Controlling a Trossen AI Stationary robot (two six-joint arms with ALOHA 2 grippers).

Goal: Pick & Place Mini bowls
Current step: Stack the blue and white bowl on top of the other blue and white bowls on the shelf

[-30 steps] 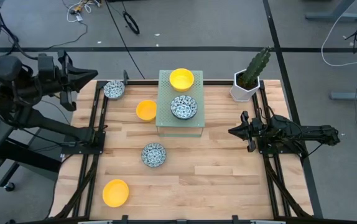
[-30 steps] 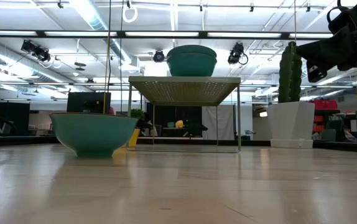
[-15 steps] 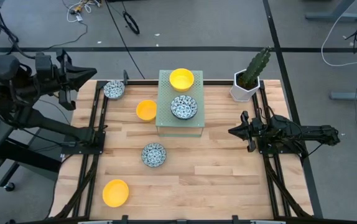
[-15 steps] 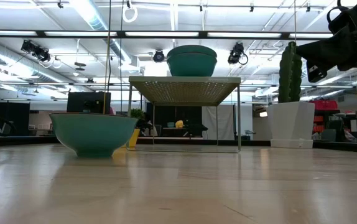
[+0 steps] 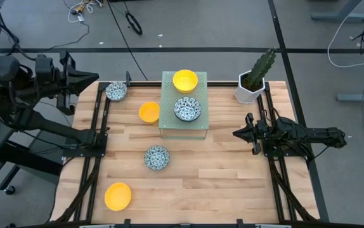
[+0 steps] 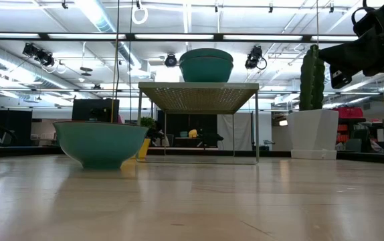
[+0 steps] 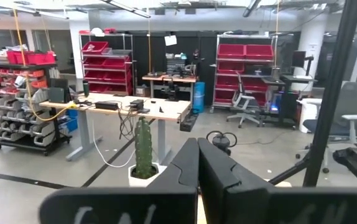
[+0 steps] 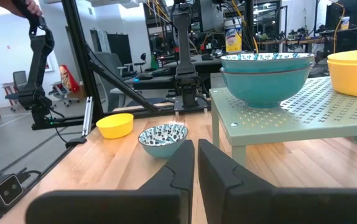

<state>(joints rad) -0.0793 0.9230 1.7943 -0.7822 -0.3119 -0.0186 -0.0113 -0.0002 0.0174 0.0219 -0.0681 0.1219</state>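
Observation:
A pale green perforated stand (image 5: 183, 124) at the table's far middle carries a yellow bowl (image 5: 185, 80) and a blue-patterned bowl (image 5: 187, 109). The right wrist view shows the patterned one as two stacked bowls (image 8: 264, 74). On the table stand a yellow bowl (image 5: 148, 112), a patterned bowl (image 5: 116, 91), a patterned bowl (image 5: 156, 157) and a yellow bowl (image 5: 117, 196). My left gripper (image 5: 96, 77) is shut and empty, raised off the table's far left corner. My right gripper (image 5: 236, 133) is shut and empty, at the right side, pointing left.
A white hexagonal pot with a cactus (image 5: 253, 81) stands at the far right corner, just beyond my right arm. Black frame rails (image 5: 97, 136) run along the table's left and right sides. Bare wood lies between the stand and my right gripper and across the near right.

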